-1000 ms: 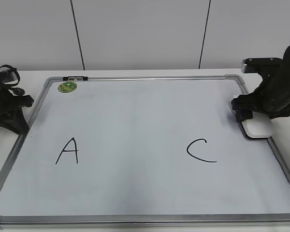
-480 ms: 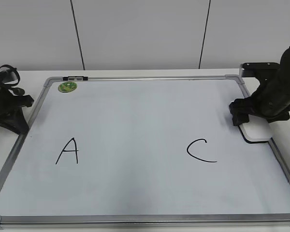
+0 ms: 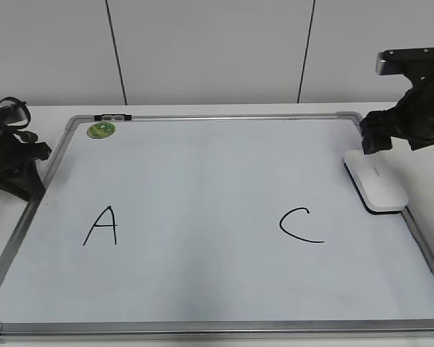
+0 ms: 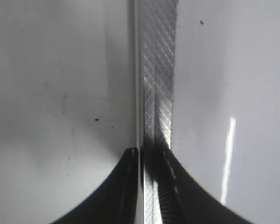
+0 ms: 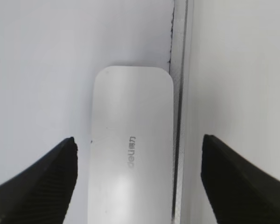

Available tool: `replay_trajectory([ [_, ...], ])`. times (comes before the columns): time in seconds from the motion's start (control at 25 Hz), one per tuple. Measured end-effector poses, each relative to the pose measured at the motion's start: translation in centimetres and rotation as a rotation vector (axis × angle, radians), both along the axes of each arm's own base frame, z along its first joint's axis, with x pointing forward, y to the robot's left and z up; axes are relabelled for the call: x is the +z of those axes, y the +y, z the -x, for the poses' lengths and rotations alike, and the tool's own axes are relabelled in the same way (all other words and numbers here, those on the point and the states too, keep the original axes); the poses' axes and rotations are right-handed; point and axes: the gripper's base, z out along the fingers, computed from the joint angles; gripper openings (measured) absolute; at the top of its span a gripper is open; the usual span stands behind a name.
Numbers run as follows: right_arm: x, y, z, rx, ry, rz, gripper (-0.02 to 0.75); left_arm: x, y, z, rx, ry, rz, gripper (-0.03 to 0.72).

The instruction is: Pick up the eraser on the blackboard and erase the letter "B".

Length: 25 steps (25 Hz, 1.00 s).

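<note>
While the eraser [image 3: 375,181] lies flat on the board [image 3: 202,181] at its right edge, just beside the grey frame, the right gripper [image 3: 380,141] hangs above its far end and does not touch it. In the right wrist view the two dark fingers [image 5: 42,182] stand wide apart, one on each side of the eraser [image 5: 130,154], and they hold nothing; the small grey lettering on the white top is visible between them. The left gripper [image 3: 18,170] rests at the left side of the board, and in the left wrist view its fingers [image 4: 126,186] are nearly together, with the metal frame [image 4: 156,70] between them. On the board I see a black "A" [image 3: 102,225] and a black "C" [image 3: 299,225]; no "B" is visible between them.
</note>
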Motion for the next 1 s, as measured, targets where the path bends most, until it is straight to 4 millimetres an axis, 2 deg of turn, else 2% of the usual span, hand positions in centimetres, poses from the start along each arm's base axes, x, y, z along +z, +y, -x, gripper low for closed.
replay_trajectory([
  [0.16, 2.0, -0.1, 1.0, -0.002, -0.003, 0.001, 0.613, 0.6, 0.1, -0.9, -0.009, -0.026, -0.007, 0.246],
  [0.28, 2.8, -0.1, 1.6, -0.004, 0.011, 0.003, 0.613, 2.2, 0.2, -1.7, -0.023, -0.062, -0.013, 0.362],
  [0.44, 4.6, -0.2, 2.7, -0.006, 0.012, 0.006, 0.605, 7.0, 0.1, -1.8, -0.050, -0.107, -0.006, 0.404],
  [0.64, 8.3, -0.4, 5.0, 0.000, -0.030, 0.009, 0.595, 13.2, -0.1, 0.7, -0.078, -0.125, -0.011, 0.407],
  [0.84, 12.5, -0.6, 8.3, 0.012, -0.100, 0.010, 0.595, 19.1, -0.2, 3.3, -0.069, -0.240, -0.036, 0.407],
  [1.0, 15.3, -0.6, 11.2, 0.027, -0.148, -0.007, 0.594, 24.0, -0.5, 6.8, -0.058, -0.351, -0.048, 0.407],
])
